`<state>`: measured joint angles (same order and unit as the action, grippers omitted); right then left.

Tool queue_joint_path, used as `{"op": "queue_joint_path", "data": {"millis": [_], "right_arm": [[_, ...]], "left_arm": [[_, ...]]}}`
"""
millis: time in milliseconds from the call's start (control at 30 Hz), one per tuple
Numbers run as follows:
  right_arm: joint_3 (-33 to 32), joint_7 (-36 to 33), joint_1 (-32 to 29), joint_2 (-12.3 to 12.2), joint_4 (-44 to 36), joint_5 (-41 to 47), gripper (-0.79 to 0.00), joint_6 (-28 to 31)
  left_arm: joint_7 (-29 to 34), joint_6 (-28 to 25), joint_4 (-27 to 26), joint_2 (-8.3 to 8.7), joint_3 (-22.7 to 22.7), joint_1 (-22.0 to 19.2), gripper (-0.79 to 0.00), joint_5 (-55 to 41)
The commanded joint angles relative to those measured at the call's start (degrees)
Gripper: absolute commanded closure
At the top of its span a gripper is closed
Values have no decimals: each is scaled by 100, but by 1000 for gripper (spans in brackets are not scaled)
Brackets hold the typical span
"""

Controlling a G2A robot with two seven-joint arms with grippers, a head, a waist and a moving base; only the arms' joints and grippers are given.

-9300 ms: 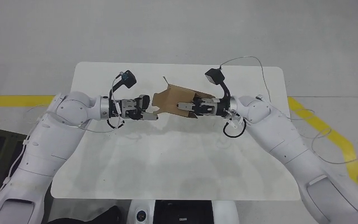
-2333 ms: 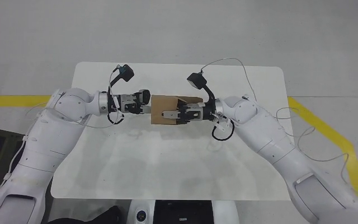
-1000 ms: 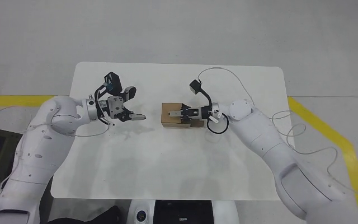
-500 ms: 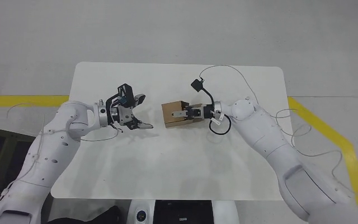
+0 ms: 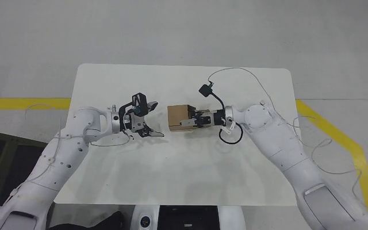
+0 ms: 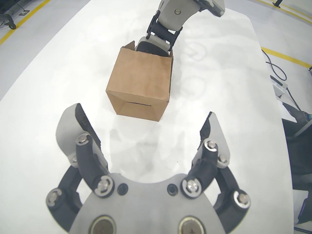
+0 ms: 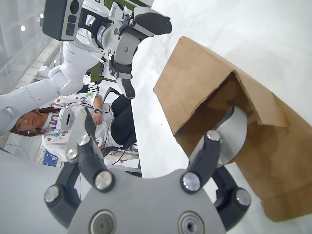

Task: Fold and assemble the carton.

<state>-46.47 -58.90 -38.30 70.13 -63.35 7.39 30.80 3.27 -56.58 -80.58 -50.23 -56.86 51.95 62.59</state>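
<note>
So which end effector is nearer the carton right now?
Right. The right end effector is at the carton's open end, with one finger inside it. The left end effector sits open, apart from the carton, facing its closed end across bare table.

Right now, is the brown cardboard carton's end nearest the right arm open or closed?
Open: the right gripper has one jaw inside the brown cardboard carton through that end.
</note>
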Motion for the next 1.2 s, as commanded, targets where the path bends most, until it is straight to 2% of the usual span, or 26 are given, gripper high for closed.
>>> {"op": "queue_joint_path", "data": {"millis": [0,267,300,333,367,400,533,967,1167], "right_arm": [[-155,-19,-94,-65,-184,-67,-785,-55],[-974,-36,-562,-378,-905,-349,-785,-141],[-1062,-47,-633,-412,-1015,-375,-576,-152],[-1149,-45,-698,-444,-1122,-426,-268,-173],[-1235,-17,-765,-476,-1223,-508,-31,-212],[-1307,-4,-831,-505,-1331,-609,0,-255],[-1513,36,-1038,-592,-1678,-930,0,-375],[-1513,36,-1038,-592,-1678,-930,0,-375],[-1472,-120,-1439,-646,-1808,-1016,0,-1045]], "left_arm": [[-82,35,-9,-25,49,-24,-785,132],[-293,343,113,-186,332,-243,-785,417],[-308,385,145,-211,379,-276,-785,431],[-314,421,180,-238,430,-308,-785,445],[-322,456,213,-265,482,-339,-785,454],[-324,483,246,-290,530,-370,-785,475],[-365,528,360,-370,657,-469,-785,512],[-530,787,663,-575,902,-643,-785,697],[-573,751,762,-650,969,-710,-785,706]]}}
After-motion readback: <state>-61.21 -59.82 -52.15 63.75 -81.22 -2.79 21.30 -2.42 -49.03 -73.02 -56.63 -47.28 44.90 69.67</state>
